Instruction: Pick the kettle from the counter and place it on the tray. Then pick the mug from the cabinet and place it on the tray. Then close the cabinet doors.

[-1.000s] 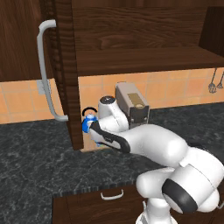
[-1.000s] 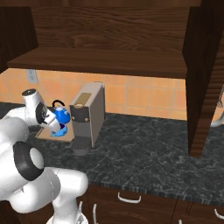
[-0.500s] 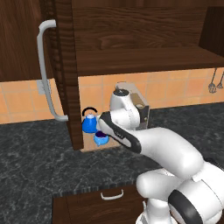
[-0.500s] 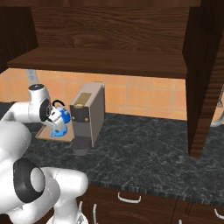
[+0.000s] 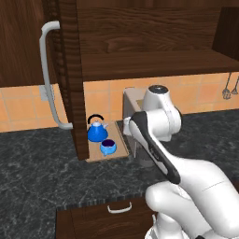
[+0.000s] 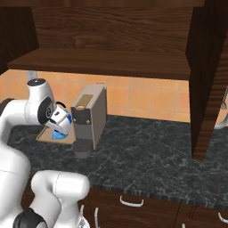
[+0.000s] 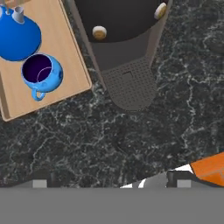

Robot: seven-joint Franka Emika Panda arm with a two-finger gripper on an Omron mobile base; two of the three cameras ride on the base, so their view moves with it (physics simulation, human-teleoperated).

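The blue kettle [image 5: 96,131] [image 7: 17,37] and the blue mug [image 5: 108,147] [image 7: 40,72] stand side by side on the tan tray [image 5: 120,150] [image 7: 65,65], which lies on the dark counter [image 5: 37,168]. My gripper [image 7: 111,184] hangs open and empty above bare counter [image 7: 131,140], to the right of the tray and in front of the coffee machine. Both cabinet doors stand open: the left one [image 5: 69,70] with its bar handle [image 5: 48,79], and the right one [image 6: 208,84]. The cabinet shelf [image 5: 154,63] is bare.
A grey coffee machine [image 6: 89,116] [image 7: 124,52] stands right beside the tray, close under my hand. The open left door's edge reaches down beside the tray. Drawers [image 5: 116,207] run under the counter's front edge. Utensils [image 5: 228,88] hang on the tiled wall.
My hand has pulled back from the tray and swung right, over the counter by the coffee machine. The mug and kettle stay on the tray. The jaws stayed open.
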